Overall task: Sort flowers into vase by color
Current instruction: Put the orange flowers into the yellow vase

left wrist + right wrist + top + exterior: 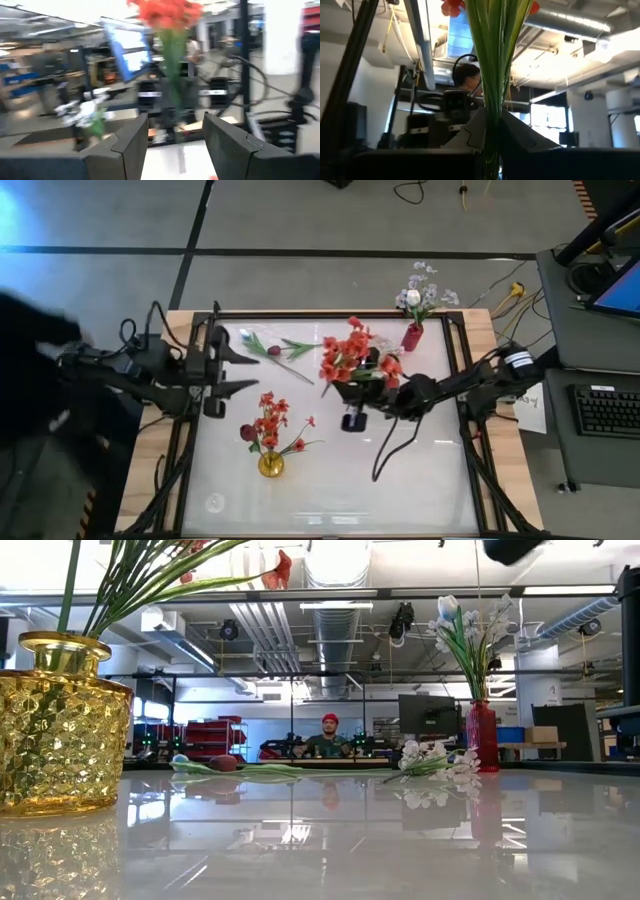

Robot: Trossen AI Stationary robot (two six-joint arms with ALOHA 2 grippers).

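My right gripper (368, 387) (495, 145) is shut on a bunch of red-orange blossom sprays (348, 358) and holds it above the middle of the table. My left gripper (243, 371) (175, 145) is open, near the table's left side, facing that bunch (170, 12). A yellow glass vase (270, 465) (60, 720) stands near the front with red-orange sprays in it. The red vase (411, 336) (482, 735) at the far right holds white sprays and a white bud (413, 298). A maroon tulip (274, 350) (225, 764) lies flat on the table. My right gripper pinches the bunch's green stems (492, 100) between its two fingers (470, 135), which lie across the bundle. The bunch is lifted clear of the table. It stands roughly upright in the hold, with the blossoms (451, 6) above the fingers.
A white spray (432, 760) lies on the table beside the red vase. The table's dark frame rails (190, 430) run along both sides. A person (328, 735) sits far behind the table. A desk with a keyboard (610, 410) is to the right.
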